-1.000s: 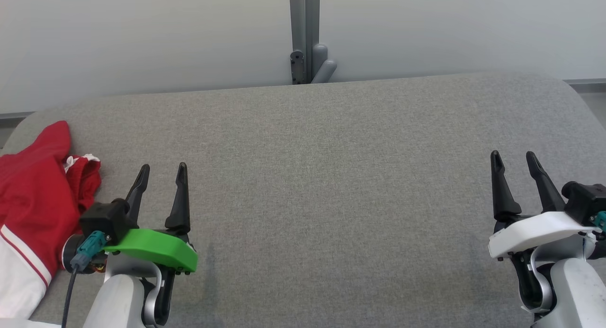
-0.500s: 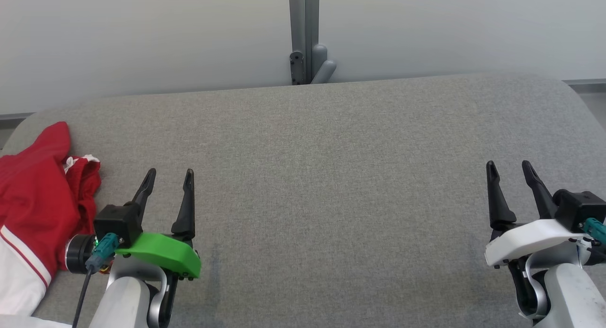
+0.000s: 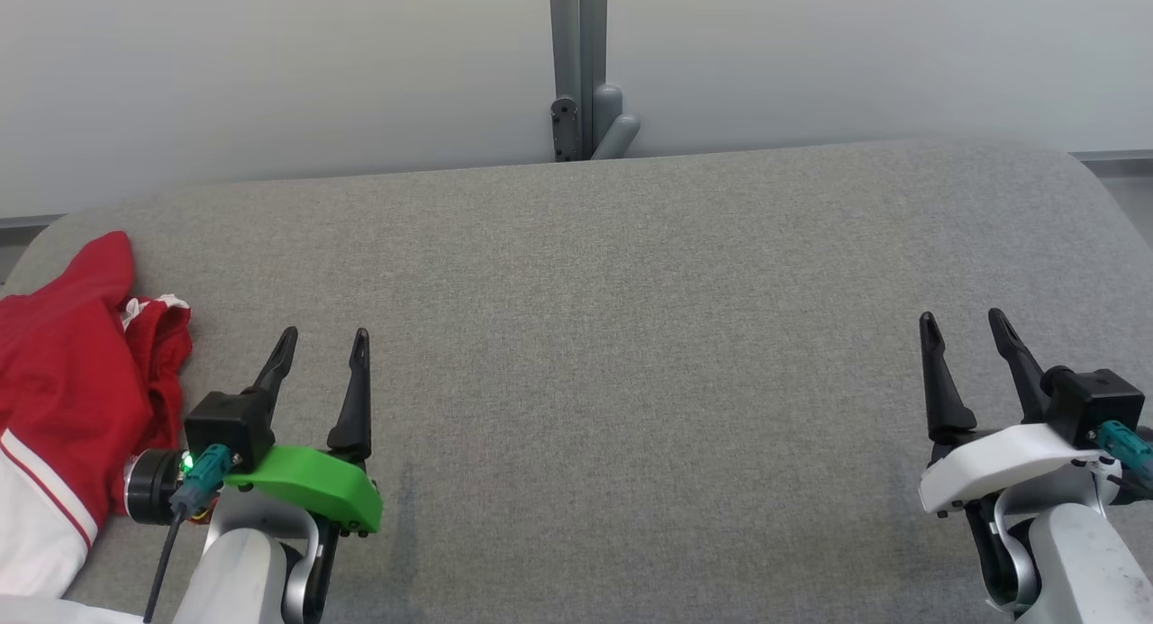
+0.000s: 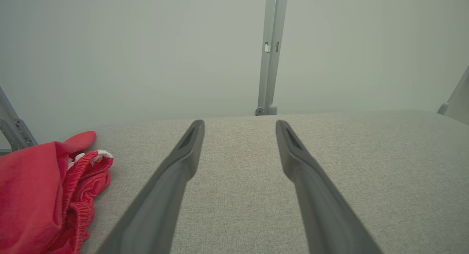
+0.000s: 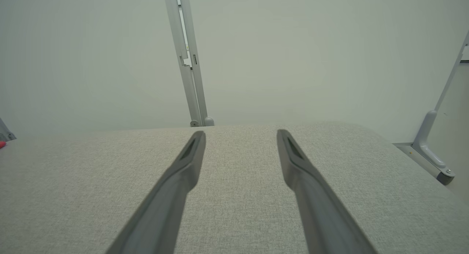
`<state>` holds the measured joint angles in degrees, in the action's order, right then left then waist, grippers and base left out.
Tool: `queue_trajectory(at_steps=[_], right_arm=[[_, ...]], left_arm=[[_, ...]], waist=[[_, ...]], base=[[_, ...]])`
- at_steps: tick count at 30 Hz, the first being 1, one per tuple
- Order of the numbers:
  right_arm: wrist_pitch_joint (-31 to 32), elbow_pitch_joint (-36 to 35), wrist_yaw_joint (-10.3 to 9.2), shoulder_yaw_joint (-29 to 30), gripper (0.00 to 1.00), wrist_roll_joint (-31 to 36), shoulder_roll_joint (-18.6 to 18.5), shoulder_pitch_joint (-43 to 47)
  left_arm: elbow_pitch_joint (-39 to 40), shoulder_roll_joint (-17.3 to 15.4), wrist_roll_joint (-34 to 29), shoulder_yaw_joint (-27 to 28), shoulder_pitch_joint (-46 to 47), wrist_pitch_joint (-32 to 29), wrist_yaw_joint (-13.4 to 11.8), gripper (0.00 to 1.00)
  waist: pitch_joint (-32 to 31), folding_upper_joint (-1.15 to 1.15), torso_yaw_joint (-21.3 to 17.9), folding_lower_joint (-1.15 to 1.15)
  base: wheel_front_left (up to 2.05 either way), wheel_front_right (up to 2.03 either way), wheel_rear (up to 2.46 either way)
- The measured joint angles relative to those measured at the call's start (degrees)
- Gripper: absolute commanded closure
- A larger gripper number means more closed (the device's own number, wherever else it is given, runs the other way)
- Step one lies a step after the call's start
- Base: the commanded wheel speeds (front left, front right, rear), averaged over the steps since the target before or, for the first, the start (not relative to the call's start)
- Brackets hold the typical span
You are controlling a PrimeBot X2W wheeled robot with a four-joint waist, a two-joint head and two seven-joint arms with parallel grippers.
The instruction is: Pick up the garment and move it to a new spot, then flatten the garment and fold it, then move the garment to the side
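Note:
A red garment [image 3: 68, 372] with white panels lies bunched at the far left edge of the grey padded table [image 3: 630, 336]. In the left wrist view the garment [image 4: 44, 195] shows at lower left with a gathered red hem. My left gripper [image 3: 324, 340] hovers just right of the garment, open, nothing between its fingers. In its own wrist view the left gripper [image 4: 240, 124] points along bare table. My right gripper [image 3: 962, 322] stands open over the table's right side, far from the garment. The right gripper [image 5: 241, 133] holds nothing.
A grey metal post [image 3: 579, 66] stands behind the table's back edge against a pale wall. A bracket [image 5: 434, 162] sits off the table's right end. The table's corners are rounded and its edges fall away at left and right.
Both grippers have drawn back a little toward the near edge of the table, the left one also shifting slightly right. The garment has not moved.

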<state>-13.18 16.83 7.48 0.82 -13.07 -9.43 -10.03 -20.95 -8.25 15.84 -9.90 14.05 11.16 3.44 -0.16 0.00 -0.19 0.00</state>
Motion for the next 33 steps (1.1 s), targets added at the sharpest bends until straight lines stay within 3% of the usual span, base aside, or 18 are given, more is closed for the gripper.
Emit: queue_trajectory(at_steps=[33], right_arm=[[-1.88, 1.23, 0.01, -0.82, 0.00, 0.65, -0.42, -0.23]], left_arm=[[-1.77, 0.13, -1.26, -0.64, 0.97, 0.08, -0.42, 0.00]], waist=[[-0.22, 0.00, 0.06, 0.00]], base=[[0.00, 0.00, 0.00]])
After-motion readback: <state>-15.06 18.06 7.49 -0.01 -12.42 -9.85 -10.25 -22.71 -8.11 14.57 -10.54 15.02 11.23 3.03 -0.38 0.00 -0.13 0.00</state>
